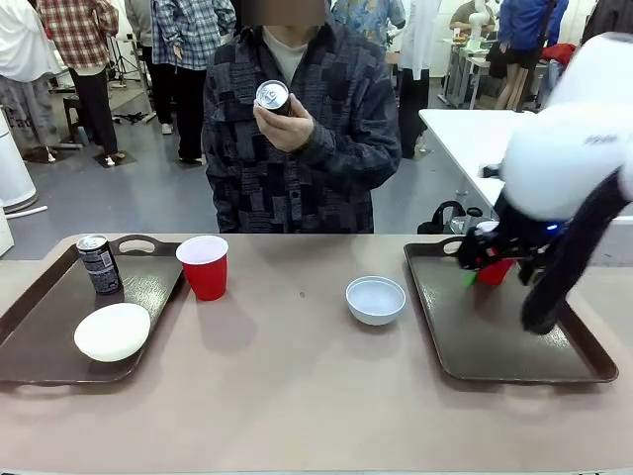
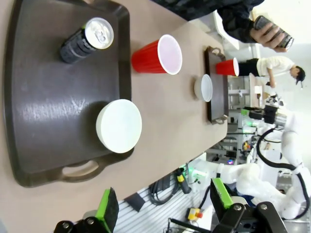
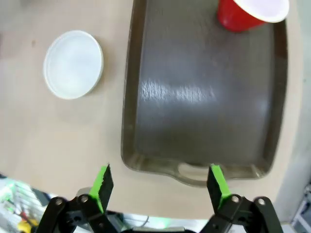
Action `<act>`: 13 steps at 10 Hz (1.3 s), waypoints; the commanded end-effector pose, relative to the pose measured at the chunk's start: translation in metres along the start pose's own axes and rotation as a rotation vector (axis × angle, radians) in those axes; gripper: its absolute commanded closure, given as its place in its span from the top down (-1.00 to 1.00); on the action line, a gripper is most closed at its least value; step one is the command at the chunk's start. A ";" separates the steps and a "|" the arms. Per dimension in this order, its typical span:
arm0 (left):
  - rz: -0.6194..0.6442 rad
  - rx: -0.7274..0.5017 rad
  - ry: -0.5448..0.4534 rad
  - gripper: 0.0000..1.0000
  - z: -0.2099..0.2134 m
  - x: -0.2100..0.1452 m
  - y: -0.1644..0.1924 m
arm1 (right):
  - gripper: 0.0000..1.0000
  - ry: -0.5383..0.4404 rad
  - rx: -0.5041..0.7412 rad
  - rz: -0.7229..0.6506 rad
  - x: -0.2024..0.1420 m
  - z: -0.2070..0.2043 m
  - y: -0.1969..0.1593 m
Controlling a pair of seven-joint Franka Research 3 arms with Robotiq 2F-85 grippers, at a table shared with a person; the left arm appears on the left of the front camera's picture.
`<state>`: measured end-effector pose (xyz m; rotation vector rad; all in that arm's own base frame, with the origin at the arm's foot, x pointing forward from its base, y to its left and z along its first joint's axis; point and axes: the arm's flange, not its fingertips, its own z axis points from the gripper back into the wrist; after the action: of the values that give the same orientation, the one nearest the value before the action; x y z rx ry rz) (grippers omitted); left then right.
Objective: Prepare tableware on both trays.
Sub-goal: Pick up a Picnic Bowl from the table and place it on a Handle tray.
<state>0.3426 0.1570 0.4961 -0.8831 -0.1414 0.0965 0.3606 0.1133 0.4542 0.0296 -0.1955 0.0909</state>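
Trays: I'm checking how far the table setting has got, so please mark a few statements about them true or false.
1. The left tray holds a black can and the creamy bowl. True.
2. The pale bluish bowl sits on the right tray. False: it sits on the table, between the trays.
3. A person's hand holds a second can. True.
4. Both red cups stand on trays. False: one red cup stands on the right tray, while the other red cup stands on the table beside the left tray.
5. The right gripper grips a cup. False: it is open and empty, above the right tray.
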 end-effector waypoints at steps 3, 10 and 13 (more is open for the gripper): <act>-0.013 -0.022 -0.008 1.00 0.003 0.001 0.001 | 1.00 -0.083 -0.057 -0.025 0.043 -0.039 0.043; -0.013 -0.022 -0.008 1.00 0.003 0.001 0.001 | 1.00 0.079 0.030 0.022 -0.070 0.042 -0.023; -0.013 -0.022 -0.008 1.00 0.003 0.001 0.001 | 1.00 0.102 0.020 0.003 -0.065 0.034 -0.024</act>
<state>0.3429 0.1576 0.4959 -0.8831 -0.1411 0.0982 0.2840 0.0797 0.4942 0.0516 -0.1043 0.0958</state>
